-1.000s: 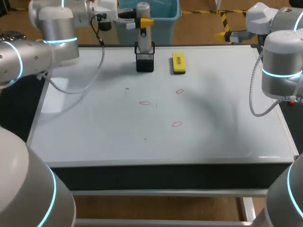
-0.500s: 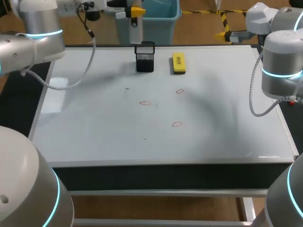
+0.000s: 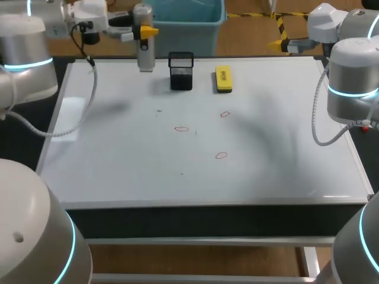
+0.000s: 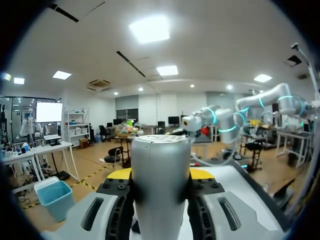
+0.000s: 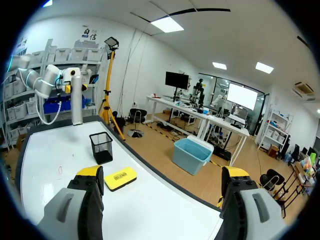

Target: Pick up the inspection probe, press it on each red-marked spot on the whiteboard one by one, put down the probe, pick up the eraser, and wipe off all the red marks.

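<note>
Holding the inspection probe (image 3: 144,54) clear of its holder, with no red mark pressed yet.

The left gripper (image 3: 143,29) is clamped on the grey probe, one yellow tip on each side of its body. It holds the probe upright above the far edge of the whiteboard (image 3: 118,154), just left of the black mesh holder (image 3: 180,72). The yellow eraser (image 3: 223,78) lies to the right of the holder. The right gripper (image 5: 162,172) has its fingers wide apart with nothing between them. As I judge it, the pick-up is done. The next move calls for bringing the probe over the nearest red mark (image 3: 182,128), well apart from it now, and lowering it straight and gently.
</note>
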{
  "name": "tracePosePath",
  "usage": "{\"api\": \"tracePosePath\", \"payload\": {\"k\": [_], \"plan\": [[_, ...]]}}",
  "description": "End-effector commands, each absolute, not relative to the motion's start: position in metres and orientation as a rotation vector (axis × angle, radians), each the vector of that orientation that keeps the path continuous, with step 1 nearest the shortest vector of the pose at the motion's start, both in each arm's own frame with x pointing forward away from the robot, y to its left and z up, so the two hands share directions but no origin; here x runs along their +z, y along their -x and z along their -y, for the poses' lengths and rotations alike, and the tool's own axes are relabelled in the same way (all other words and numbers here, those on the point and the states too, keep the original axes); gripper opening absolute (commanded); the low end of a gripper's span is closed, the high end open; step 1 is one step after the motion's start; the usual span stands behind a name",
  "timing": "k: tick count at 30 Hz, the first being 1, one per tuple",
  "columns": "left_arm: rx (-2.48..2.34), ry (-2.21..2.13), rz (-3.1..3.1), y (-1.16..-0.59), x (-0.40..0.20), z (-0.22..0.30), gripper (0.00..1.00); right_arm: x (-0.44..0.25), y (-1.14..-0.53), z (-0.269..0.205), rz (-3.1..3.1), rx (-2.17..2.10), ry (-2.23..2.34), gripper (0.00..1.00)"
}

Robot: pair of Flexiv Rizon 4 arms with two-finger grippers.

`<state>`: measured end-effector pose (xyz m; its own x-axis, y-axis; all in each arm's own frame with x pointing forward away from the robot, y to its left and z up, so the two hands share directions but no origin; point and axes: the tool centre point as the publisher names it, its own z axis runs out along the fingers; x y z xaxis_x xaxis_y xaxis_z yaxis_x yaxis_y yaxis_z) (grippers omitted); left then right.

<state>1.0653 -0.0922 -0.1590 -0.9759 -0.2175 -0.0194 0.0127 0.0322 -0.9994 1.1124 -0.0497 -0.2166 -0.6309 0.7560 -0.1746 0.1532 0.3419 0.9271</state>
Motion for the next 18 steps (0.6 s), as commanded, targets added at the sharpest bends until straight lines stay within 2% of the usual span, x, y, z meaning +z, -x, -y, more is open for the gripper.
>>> {"api": "tracePosePath", "payload": {"k": [1, 18], "plan": [[-1.964, 0.408, -2.018, -1.043, -0.168, 0.076, 0.0, -0.217, -1.113, 0.05, -2.007, 1.294, -0.791, 1.0], [-1.956, 0.442, -1.916, -1.023, -0.214, 0.029, 0.0, -0.217, -1.113, 0.05, -2.007, 1.294, -0.791, 1.0]]}}
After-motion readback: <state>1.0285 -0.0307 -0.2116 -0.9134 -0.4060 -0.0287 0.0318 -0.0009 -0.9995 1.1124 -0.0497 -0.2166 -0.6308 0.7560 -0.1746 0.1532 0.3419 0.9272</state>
